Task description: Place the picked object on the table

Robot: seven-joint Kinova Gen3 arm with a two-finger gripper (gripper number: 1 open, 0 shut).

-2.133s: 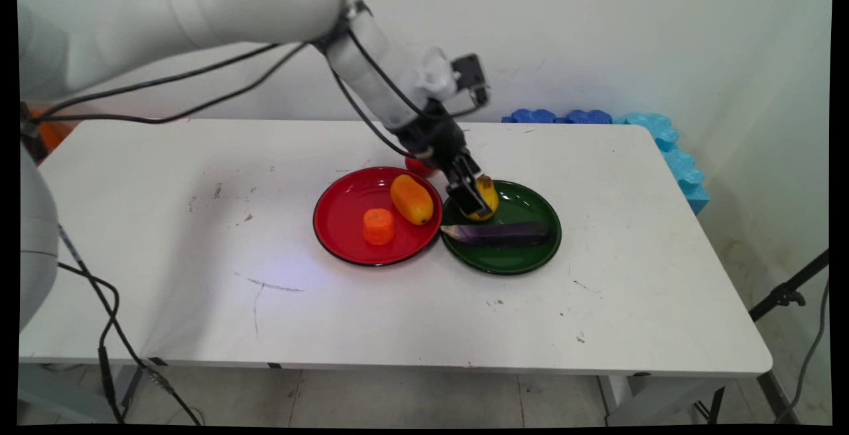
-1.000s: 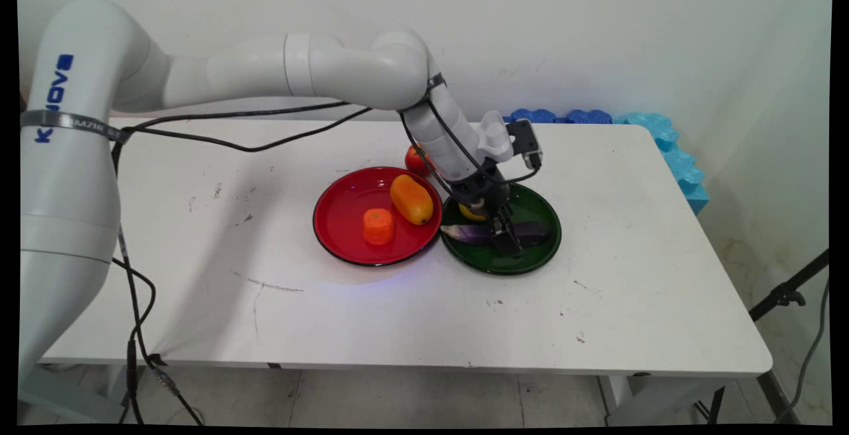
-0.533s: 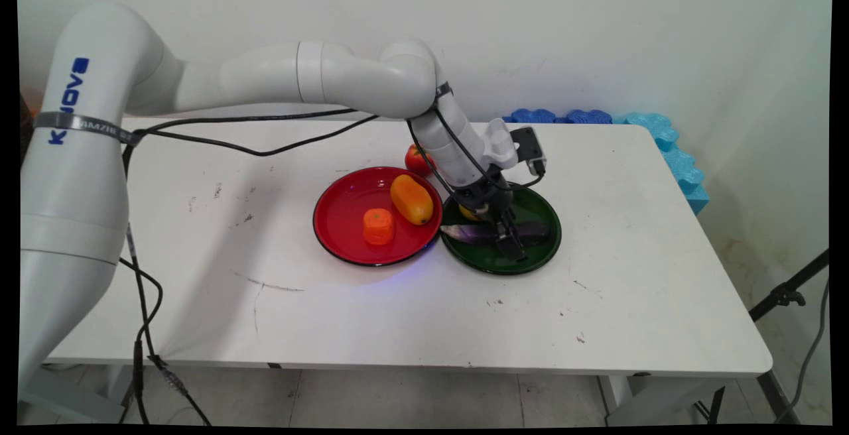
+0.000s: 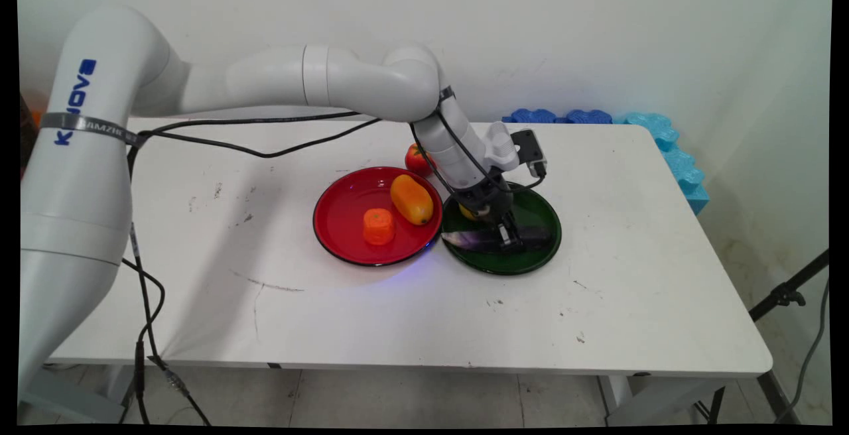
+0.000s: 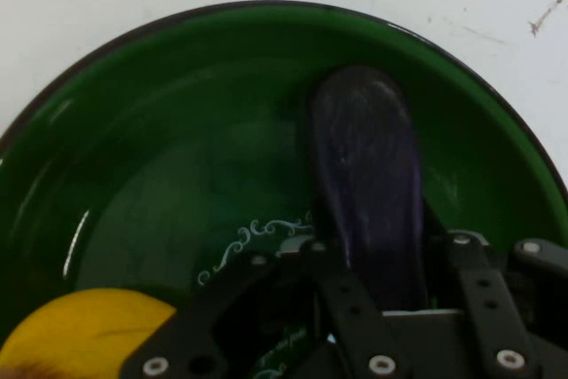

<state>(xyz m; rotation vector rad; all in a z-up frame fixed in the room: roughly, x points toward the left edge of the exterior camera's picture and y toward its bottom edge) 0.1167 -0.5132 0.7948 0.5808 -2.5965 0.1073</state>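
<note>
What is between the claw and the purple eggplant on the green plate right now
Nothing visible. The claw is down at the eggplant on the green plate, one finger on each side of it. The yellow fruit sits off to one side, clear of them.

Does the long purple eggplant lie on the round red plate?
No, the long purple eggplant lies on the round green plate, between the fingers of the black hand; the round red plate holds orange pieces.
</note>
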